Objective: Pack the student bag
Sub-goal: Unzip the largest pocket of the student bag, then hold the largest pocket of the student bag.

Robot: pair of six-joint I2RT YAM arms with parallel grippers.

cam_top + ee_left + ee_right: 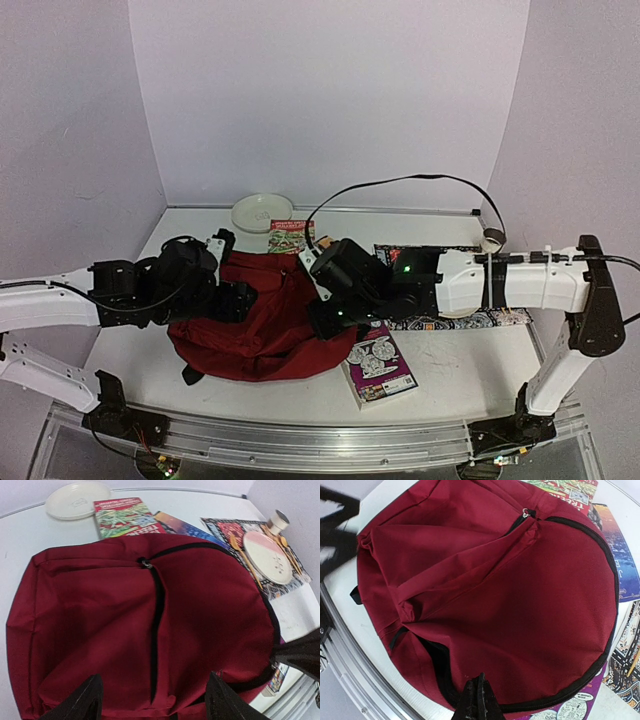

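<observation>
The student bag [268, 338], a dark red soft backpack with a black zip, lies flat in the middle of the table. It fills the left wrist view [100, 620] and the right wrist view [520, 595]. My left gripper [238, 300] hovers over the bag's left part, open, and its black fingertips [86, 700] stand wide apart with only fabric beneath. My right gripper [479, 700] is shut, with its tips against the bag's rim by the black zip, next to a dark gap in the opening. Whether fabric is pinched does not show.
A purple book [380, 365] lies right of the bag near the front edge. A red-green book [125, 516] and a blue one [186, 529] lie behind the bag, by a white plate [78, 499]. A patterned placemat [227, 530] with plate, spoons and cup [278, 521] is at the right.
</observation>
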